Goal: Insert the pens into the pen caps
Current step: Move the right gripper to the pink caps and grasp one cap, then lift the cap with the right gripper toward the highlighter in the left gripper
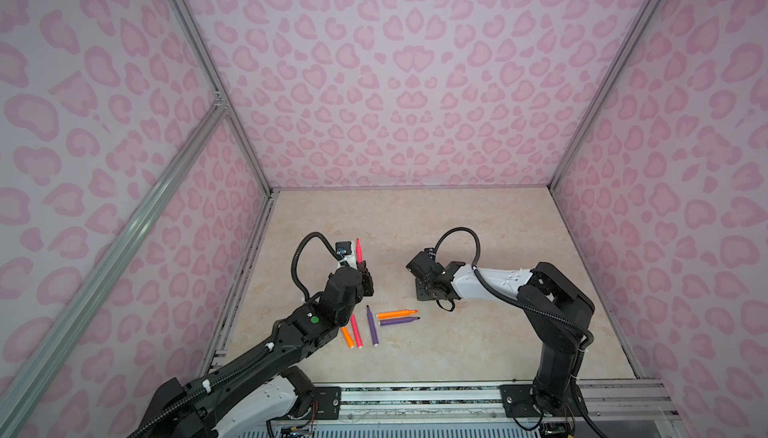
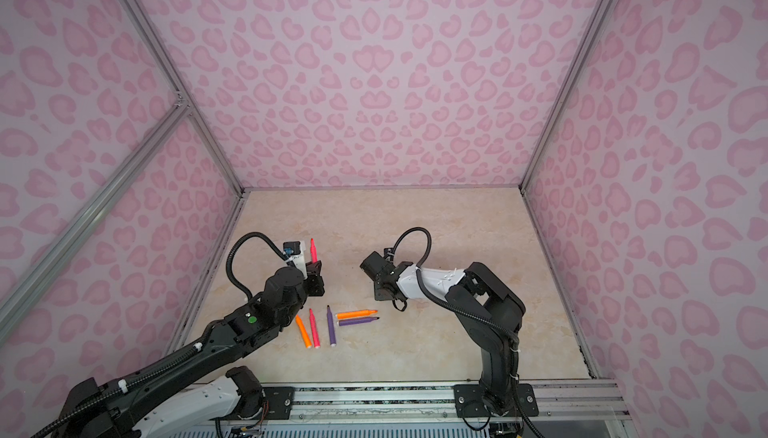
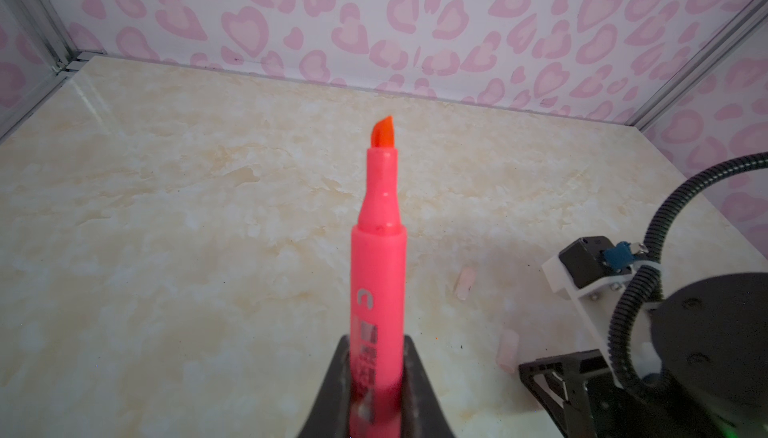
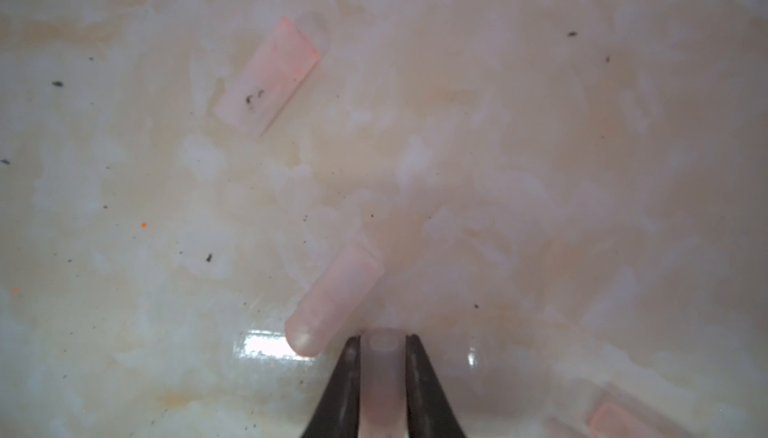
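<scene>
My left gripper (image 1: 365, 274) (image 3: 378, 359) is shut on a pink pen (image 1: 358, 250) (image 2: 312, 250) (image 3: 377, 265), held above the table with its tip pointing away from me. My right gripper (image 1: 423, 295) (image 4: 381, 338) points down at the table, right of the middle. Its jaws are closing on a clear pen cap (image 4: 380, 377). Two more pinkish pen caps (image 4: 334, 296) (image 4: 268, 76) lie just beyond it, also showing in the left wrist view as caps (image 3: 509, 350) (image 3: 464, 284). In both top views the caps are too faint to see.
Several pens lie on the marble table in front of the arms: an orange pen (image 1: 397, 313), a purple pen (image 1: 398, 321), another purple pen (image 1: 372, 326), a pink pen (image 1: 356, 330) and an orange pen (image 1: 347, 337) partly under the left arm. Pink patterned walls enclose three sides.
</scene>
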